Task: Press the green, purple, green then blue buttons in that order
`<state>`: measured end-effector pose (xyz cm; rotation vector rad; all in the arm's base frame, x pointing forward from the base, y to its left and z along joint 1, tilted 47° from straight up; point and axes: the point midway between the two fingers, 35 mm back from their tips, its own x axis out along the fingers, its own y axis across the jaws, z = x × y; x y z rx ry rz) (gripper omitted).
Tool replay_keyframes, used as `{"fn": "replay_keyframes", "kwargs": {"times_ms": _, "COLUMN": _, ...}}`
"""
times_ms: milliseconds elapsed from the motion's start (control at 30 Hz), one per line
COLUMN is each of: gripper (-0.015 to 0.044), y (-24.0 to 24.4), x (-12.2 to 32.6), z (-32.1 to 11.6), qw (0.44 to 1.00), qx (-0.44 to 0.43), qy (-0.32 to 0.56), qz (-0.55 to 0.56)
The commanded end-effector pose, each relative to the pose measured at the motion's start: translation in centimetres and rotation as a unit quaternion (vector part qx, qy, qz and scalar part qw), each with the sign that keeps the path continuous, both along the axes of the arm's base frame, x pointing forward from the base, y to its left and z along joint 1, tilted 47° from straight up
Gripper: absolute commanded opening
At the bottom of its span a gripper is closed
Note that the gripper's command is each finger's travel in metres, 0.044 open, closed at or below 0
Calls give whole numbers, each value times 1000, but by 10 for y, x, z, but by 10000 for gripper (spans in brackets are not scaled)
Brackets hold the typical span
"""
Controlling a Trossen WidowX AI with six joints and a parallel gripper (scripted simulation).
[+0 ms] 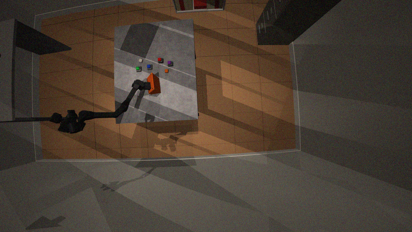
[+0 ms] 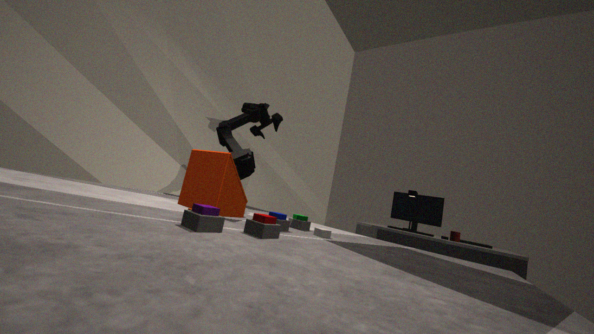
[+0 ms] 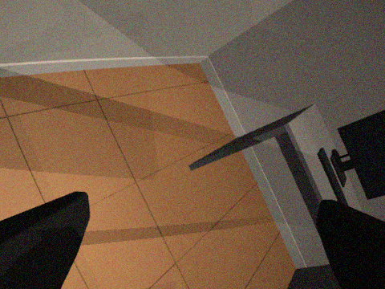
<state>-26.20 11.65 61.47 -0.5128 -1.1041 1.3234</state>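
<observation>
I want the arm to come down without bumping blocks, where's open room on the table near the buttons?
Open: the strip between the green button and the table's left edge. Crowded: the large orange block sits just behind the blue button; a small orange block neighbours the purple button.
</observation>
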Motion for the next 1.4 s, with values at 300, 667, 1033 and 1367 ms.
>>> {"fn": "replay_keyframes", "kwargs": {"times_ms": 300, "gripper": 400, "y": 16, "x": 158, "z": 38, "qw": 984, "qx": 44, "qy": 155, "qz": -75}}
{"fn": "replay_keyframes", "kwargs": {"times_ms": 667, "gripper": 400, "y": 6, "x": 369, "z": -9, "qw": 897, "qx": 45, "qy": 403, "qz": -176}}
{"fn": "replay_keyframes", "kwargs": {"times_ms": 1033, "gripper": 400, "y": -33, "x": 525, "z": -148, "qw": 722, "qx": 19, "qy": 638, "qz": -266}}
{"fn": "replay_keyframes", "kwargs": {"times_ms": 1367, "gripper": 400, "y": -77, "x": 568, "z": -334, "qw": 460, "qx": -45, "qy": 836, "qz": -296}}
